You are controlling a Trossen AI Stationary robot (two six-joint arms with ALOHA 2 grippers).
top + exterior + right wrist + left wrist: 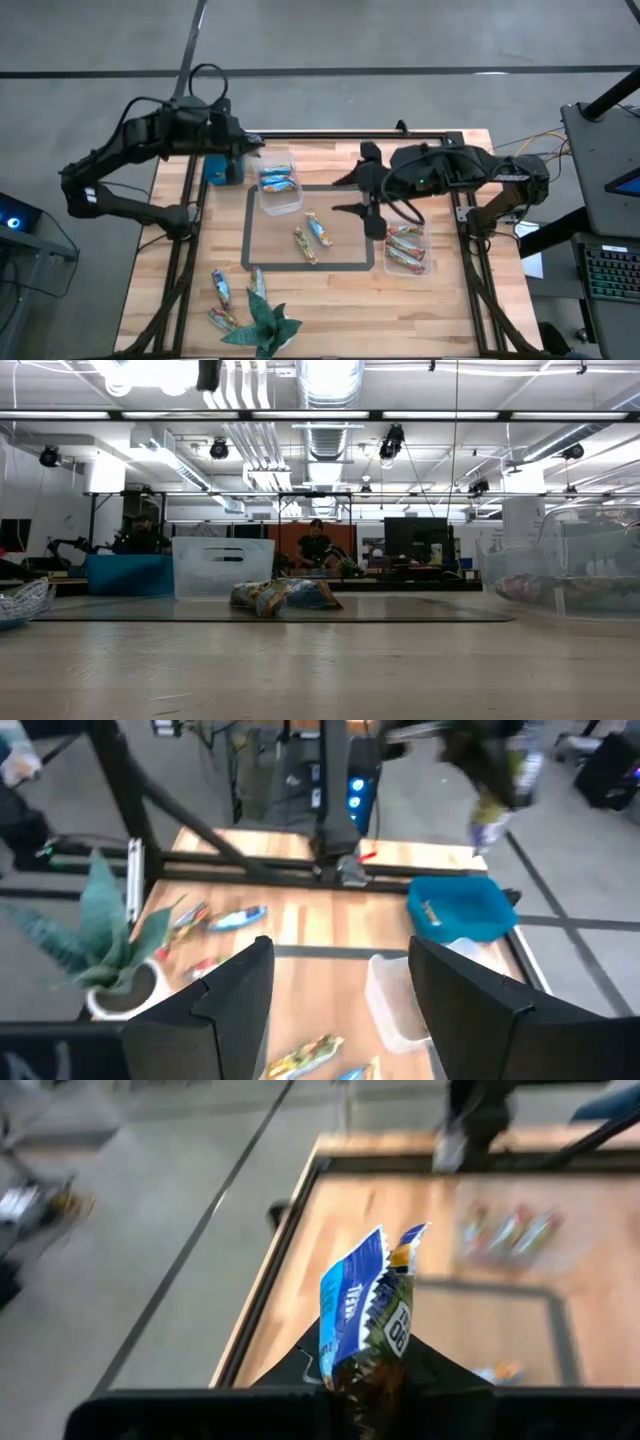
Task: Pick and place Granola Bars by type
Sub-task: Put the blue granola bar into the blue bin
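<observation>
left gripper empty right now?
No, the left gripper is shut on a blue bar whose wrapper sticks up between its fingers.

Grey concrete floor [330, 35] spreads all round the wooden bench [330, 300], with a dark seam line [400, 71] running across it just beyond the bench's far edge. Beside the bench, a keyboard [610, 275] sits on a dark desk. Looking level across the bench, an open workshop opens up behind it: silver ducts [325, 400] and long strip lights [300, 415] overhead, a person [316, 547] seated at far desks, a dark monitor [414, 540] beside them.
</observation>
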